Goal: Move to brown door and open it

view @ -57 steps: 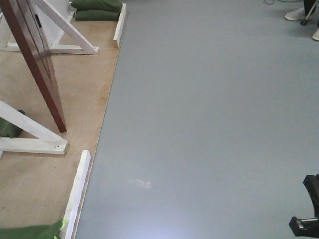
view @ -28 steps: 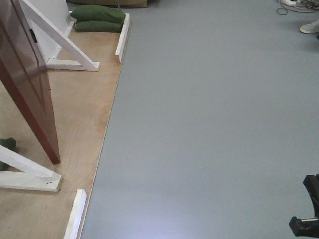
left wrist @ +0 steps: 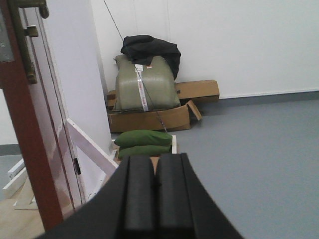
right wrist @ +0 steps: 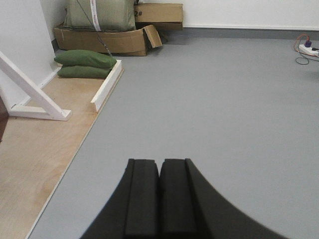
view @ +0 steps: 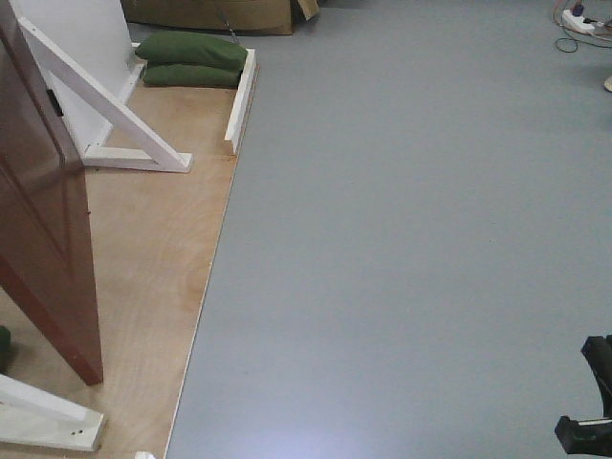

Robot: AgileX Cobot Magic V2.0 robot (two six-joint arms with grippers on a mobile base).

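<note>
The brown door (view: 38,220) stands swung open at the left of the front view, its glossy panelled face and lower corner over the plywood floor. In the left wrist view its edge (left wrist: 20,149) fills the left side, with the brass latch plate and lever end (left wrist: 27,40) at the top. My left gripper (left wrist: 155,164) is shut and empty, to the right of the door edge and apart from it. My right gripper (right wrist: 159,167) is shut and empty above the grey floor. A black arm part (view: 588,411) shows at the front view's lower right.
A white frame brace (view: 105,110) and a white base rail (view: 241,100) stand on the plywood platform (view: 153,249). Green sandbags (view: 191,57) lie at the back, with cardboard boxes (left wrist: 149,117) and a bag against the wall. A power strip (view: 585,19) lies far right. Grey floor (view: 402,239).
The view has advanced and turned: the door has slid left and nearer, the sandbags and brace have moved down the frame, and the person's shoes have left the top right.
</note>
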